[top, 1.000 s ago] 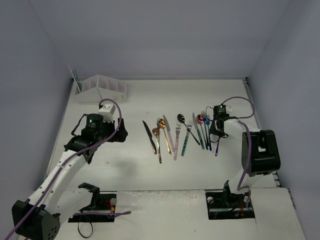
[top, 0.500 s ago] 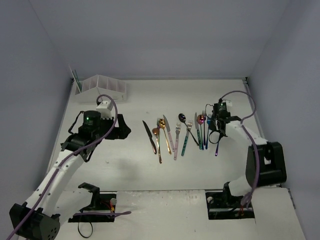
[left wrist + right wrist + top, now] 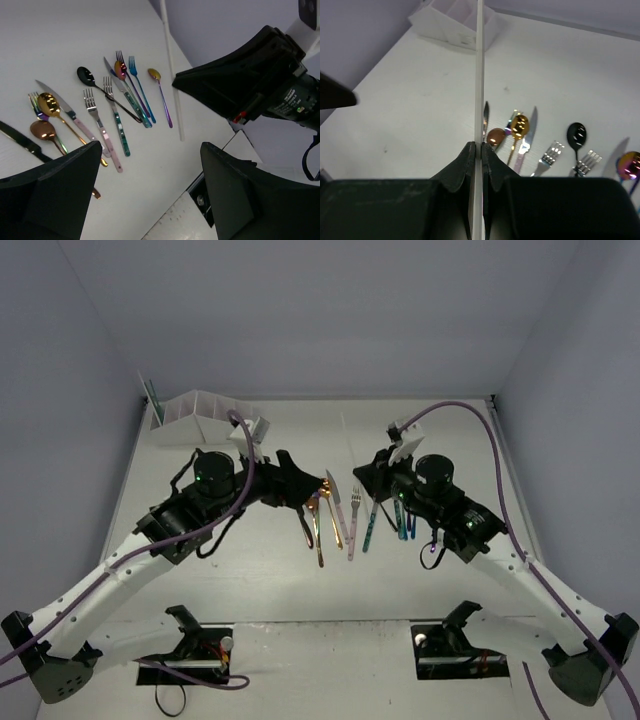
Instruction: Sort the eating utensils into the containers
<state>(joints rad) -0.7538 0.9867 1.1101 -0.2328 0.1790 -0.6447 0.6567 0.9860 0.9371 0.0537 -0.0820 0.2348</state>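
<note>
1. The table (image 3: 260, 580) was seen to be closed in by walls (image 3: 300, 320) on its left, far and right sides.
2. Bare surface was seen between the white rack (image 3: 205, 412) in the far-left corner and the row of utensils (image 3: 350, 512) laid side by side at mid-table.
3. A teal utensil (image 3: 153, 400) was seen standing in the rack's leftmost compartment.
4. The left gripper (image 3: 150, 150) was held with its jaws spread wide and nothing between them. It was raised over the row's left end, near the black knife (image 3: 20, 140).
5. The right gripper (image 3: 480, 147) was clamped tight on a slim white stick (image 3: 480, 60). The stick was carried clear of the table above the row and pointed toward the far wall.
6. The two grippers were seen facing each other over the row, near but apart.
</note>
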